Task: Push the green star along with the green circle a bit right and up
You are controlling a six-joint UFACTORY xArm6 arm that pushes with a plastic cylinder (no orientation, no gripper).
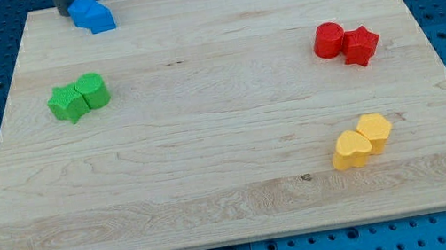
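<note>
1. Two green blocks are the task's things: the green star (67, 103) and the green circle (94, 90). They touch each other, the circle on the view's right of the star and a little higher. As landmark I take the blue block (93, 15) at the top of the wooden board (233, 186); its shape I cannot make out well. The green pair lies below this blue block, a bit toward the view's left, and well apart from it.

2. The relation that matters: my tip (64, 10) stands just beside the blue block, at its left upper side, so the green pair lies almost straight toward the view's bottom from the tip. The long axis of the pair runs from lower left to upper right, which is nearly the push direction.

3. In my judgement the tip must first go around the pair to the star's lower left side, and then push along that axis.

4. Only the lower end of the dark rod shows at the view's top edge; the rest of the arm is out of view. The rod has nothing to open or close and holds nothing.

5. Farther right of the blue block lie a red pair (345, 41) and a yellow pair (362, 141), away from the path.
</note>
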